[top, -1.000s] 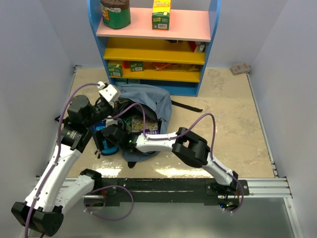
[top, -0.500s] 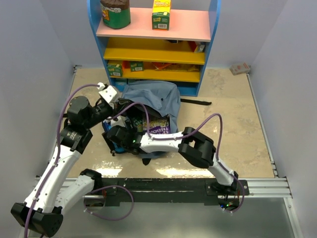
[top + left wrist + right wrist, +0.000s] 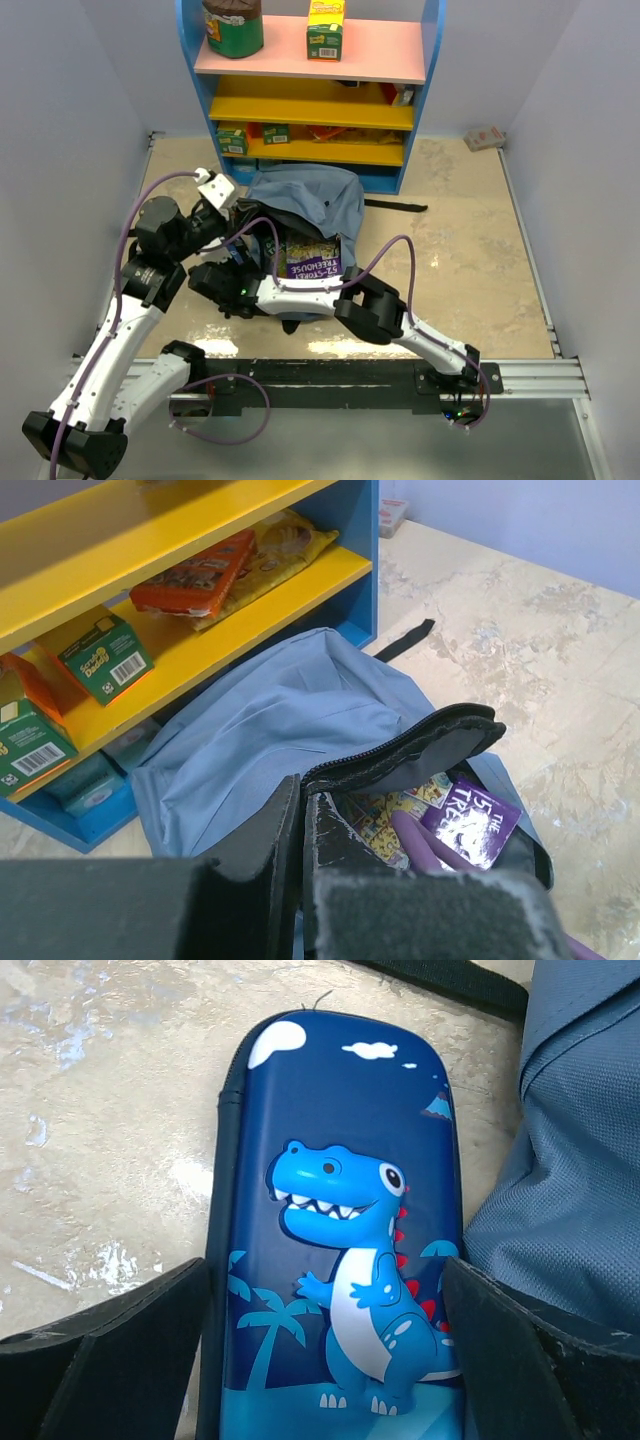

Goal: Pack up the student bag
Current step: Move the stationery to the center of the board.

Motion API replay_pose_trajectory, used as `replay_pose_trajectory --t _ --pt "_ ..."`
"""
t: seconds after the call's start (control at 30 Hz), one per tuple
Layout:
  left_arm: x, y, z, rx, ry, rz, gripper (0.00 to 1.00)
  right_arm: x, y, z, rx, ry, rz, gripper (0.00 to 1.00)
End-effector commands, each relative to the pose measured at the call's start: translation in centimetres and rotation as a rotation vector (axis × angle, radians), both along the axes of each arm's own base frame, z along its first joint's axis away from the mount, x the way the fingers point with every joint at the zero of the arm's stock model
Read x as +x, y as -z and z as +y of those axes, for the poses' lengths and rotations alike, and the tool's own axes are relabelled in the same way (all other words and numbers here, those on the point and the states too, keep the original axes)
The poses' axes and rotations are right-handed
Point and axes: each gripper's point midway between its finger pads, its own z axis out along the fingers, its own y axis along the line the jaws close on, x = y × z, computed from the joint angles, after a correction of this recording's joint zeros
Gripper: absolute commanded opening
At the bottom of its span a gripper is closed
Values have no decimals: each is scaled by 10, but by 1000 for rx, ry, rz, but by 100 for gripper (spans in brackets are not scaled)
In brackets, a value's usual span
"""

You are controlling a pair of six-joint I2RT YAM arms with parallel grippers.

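The grey-blue student bag [image 3: 310, 195] lies open in front of the shelf, with a purple book [image 3: 312, 262] and a comic-print book showing inside. My left gripper [image 3: 237, 213] is shut on the bag's zipped rim [image 3: 400, 755] and holds the opening up; the bag fabric [image 3: 290, 710] and the purple book [image 3: 478, 820] show in the left wrist view. My right gripper [image 3: 213, 281] is open, its jaws straddling the dark-blue dinosaur pencil case [image 3: 340, 1210], which lies on the floor left of the bag [image 3: 580, 1190]. The case fills the gap of the right gripper [image 3: 325, 1270].
A blue shelf unit [image 3: 310, 100] with pink and yellow boards stands behind the bag, holding a jar [image 3: 233, 25], a box [image 3: 325, 28] and snack packs [image 3: 190, 575]. A black strap [image 3: 395, 205] trails right. A small box [image 3: 485, 138] lies back right. Walls close both sides.
The bag has shifted back and to the right, its opening still lifted. My right gripper has turned and shifted slightly at the pencil case. The left gripper barely moved.
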Motion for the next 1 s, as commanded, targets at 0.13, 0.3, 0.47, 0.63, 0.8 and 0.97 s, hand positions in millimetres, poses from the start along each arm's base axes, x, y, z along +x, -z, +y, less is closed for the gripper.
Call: replay_pose_trajectory --t 0.13,0.3,0.47,0.63,0.8,0.97 --pt "-10 -53 1 -72 7 -182 2 -19 74 -60 -229 -3 108 99" --pt "-11 -55 1 -81 10 -187 2 -73 101 -88 -263 -99 241 88" --pt "-11 -54 1 -85 9 -179 2 -135 93 -101 -219 -256 291 75" --pt "-14 -55 0 -98 17 -174 2 -157 50 -120 -169 -292 234 81" --pt "-15 -65 -2 -121 29 -204 2 -137 -33 -105 -32 -247 103 93" --pt "-15 -68 0 -113 18 -209 2 -139 -64 -101 7 -208 100 99"
